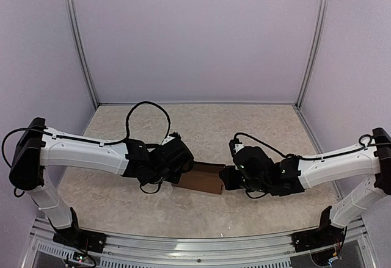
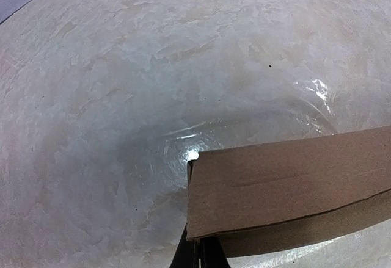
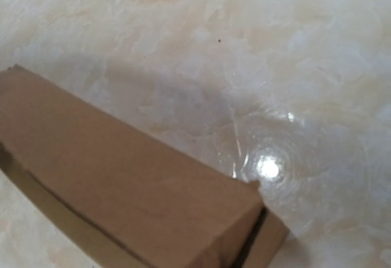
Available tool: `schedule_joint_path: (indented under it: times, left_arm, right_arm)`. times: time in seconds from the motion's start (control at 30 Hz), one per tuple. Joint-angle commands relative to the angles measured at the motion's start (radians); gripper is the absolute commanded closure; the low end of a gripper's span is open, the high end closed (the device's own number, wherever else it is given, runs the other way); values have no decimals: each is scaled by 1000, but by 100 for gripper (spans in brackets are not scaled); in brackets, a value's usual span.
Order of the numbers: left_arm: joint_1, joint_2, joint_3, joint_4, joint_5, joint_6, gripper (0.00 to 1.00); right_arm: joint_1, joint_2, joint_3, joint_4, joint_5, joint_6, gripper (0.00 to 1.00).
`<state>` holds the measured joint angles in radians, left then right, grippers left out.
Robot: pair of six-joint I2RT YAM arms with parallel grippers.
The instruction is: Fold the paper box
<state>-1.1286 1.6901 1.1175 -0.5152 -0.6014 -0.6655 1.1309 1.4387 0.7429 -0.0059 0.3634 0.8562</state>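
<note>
Pale lilac walls (image 1: 195,36) close in a mottled beige, stone-look surface (image 1: 201,127) with a glossy sheen. Near its middle, a little toward 6 o'clock in the top view, lies the plain brown cardboard paper box (image 1: 201,178). It already looks like a slim rectangular form rather than a flat sheet. The left pincer (image 1: 182,169) meets its 9 o'clock end and the right pincer (image 1: 227,177) its 3 o'clock end. Whether either pincer is clamped on the card or only pressed against it cannot be told. The left wrist view shows just a dark finger (image 2: 208,256) tucked under the box corner, and the right wrist view shows no fingers.

The box is probably very light, stiff across its panels but ready to hinge at the creases, and likely to skate on the shiny surface if pushed from one side. The short ends or folded edges look the soundest holds; squeezing a broad face could dent it. No brand, label or writing shows on it.
</note>
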Motion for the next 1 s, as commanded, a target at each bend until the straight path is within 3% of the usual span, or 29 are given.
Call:
schedule_joint_path:
  times: [0.0, 0.23, 0.4, 0.97]
  left_arm:
    - [-24, 60, -22, -67, 142, -14, 100]
    - [-28, 60, -14, -75, 138, -15, 100]
    - [-29, 64, -9, -79, 138, -12, 100]
    - [-28, 72, -5, -82, 135, -7, 100]
  right_arm:
    - [11, -38, 10, -46, 31, -21, 76]
    - [11, -113, 53, -151, 78, -81, 67]
    - [10, -143, 65, -195, 113, -98, 67]
    - [11, -107, 34, -155, 51, -66, 98]
